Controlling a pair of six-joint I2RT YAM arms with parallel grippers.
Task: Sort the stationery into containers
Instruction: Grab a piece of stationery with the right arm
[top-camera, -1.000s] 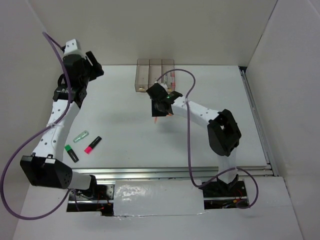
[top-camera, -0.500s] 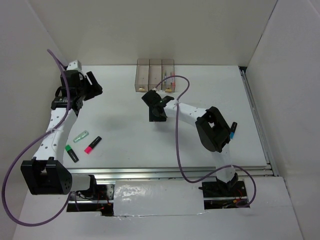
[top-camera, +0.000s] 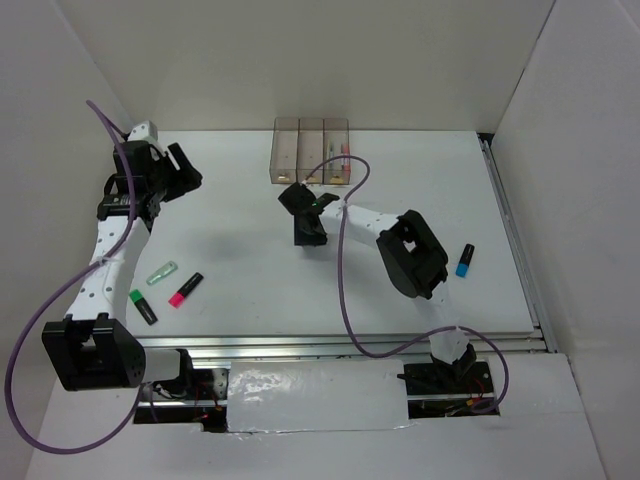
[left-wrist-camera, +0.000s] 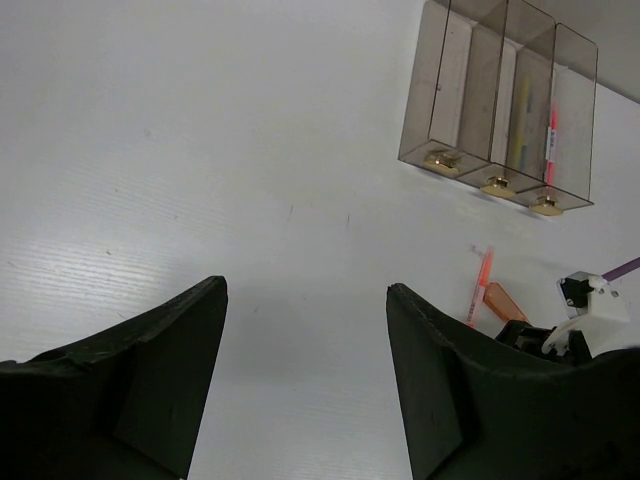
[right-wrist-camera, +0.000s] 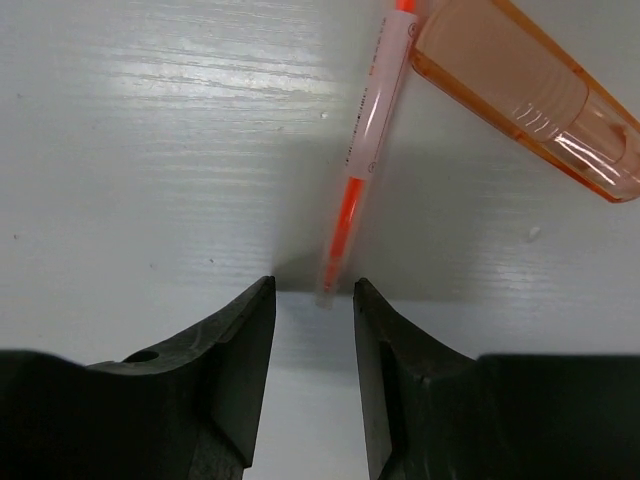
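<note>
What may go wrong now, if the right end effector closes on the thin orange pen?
1. Only the tip of the thin orange pen reaches between the open jaws of the right end effector, so a grip there may let it swing or slip.
2. The orange marker lies right beside the pen; a finger may push it.
3. The blue-tipped marker lies near the elbow of the right arm and might be swept aside.

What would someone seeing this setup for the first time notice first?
Probably the right hand, open and low near the middle of the table, with a thin orange pen and an orange highlighter just ahead of its fingers. Behind it, three joined bins stand at the far edge. A pink highlighter, a pale green pen and a green-capped marker lie near the left arm, a blue-tipped marker on the right.
</note>
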